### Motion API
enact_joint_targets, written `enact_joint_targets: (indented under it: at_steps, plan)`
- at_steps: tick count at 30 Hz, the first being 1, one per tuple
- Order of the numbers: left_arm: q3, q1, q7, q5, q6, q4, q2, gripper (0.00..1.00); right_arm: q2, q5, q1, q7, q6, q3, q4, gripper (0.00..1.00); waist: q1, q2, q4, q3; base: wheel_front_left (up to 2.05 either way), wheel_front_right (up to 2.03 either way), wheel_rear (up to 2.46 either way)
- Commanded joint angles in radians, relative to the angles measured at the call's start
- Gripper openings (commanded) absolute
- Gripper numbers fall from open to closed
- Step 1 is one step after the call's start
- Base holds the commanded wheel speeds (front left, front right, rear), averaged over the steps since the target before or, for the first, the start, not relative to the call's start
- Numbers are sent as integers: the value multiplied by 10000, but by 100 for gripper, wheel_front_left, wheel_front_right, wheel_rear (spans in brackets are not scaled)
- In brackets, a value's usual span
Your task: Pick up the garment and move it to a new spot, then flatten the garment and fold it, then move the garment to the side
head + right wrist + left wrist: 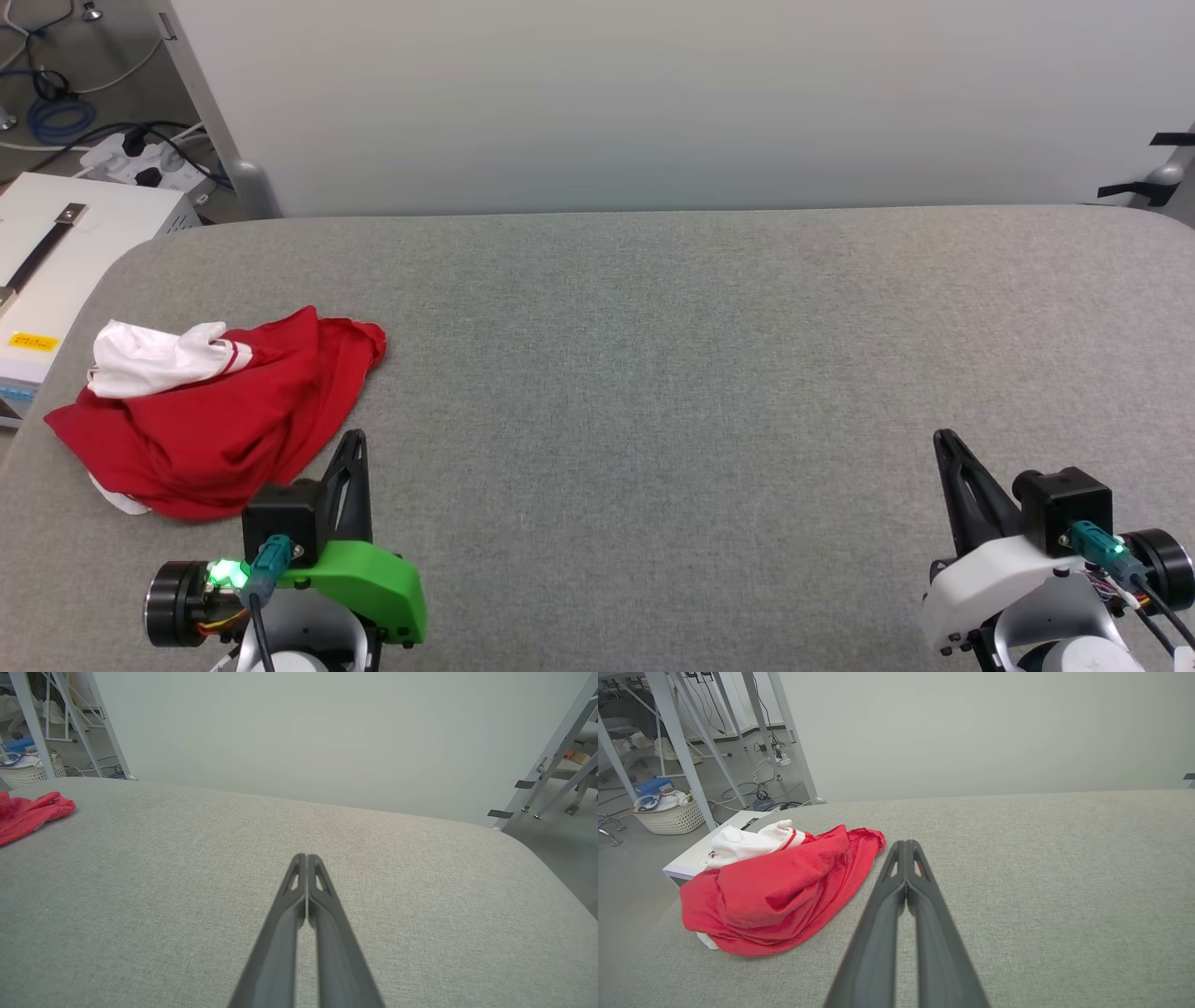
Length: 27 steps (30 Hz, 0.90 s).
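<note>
Head view: the garment (224, 420) lies crumpled in a heap on the left part of the grey table (653, 373), near its left edge, red body uppermost, with a white sleeve bunched on the far side of the heap. The left gripper (355, 437) stands at lower left, fingers pressed together and empty, its tip just beside the near right edge of the garment; contact cannot be confirmed. The right gripper (943, 437) stands at lower right, fingers together and empty, well apart from the garment. A white box (56, 261) sits off the table's left edge. Left wrist view: the left gripper (906, 844) is closed, both fingers meeting at the tip, above bare table (1041, 882). The garment (784, 891) lies just left of the fingers, striped sleeve trim visible at the far side. A basket (668, 814) stands on the floor beyond. Right wrist view: the right gripper (306, 857) is closed with nothing between the fingers, over bare table (187, 882). A red edge of the garment (28, 814) shows at far left.
</note>
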Motion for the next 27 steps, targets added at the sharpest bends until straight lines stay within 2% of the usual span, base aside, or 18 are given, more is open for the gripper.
enact_joint_targets:
  at_steps: [1, 27]
  plan:
    - [1, -142, -7, 97, 41, -22, -47, 0, -8, -97, -166, 28, -6, -18, -43, 0, 0, 0, 0, 0, 0, 0, 0]
    - [1, -142, -7, 97, 41, -22, -47, 0, -8, -97, -166, 28, -6, -18, -43, 0, 0, 0, 0, 0, 0, 0, 0]
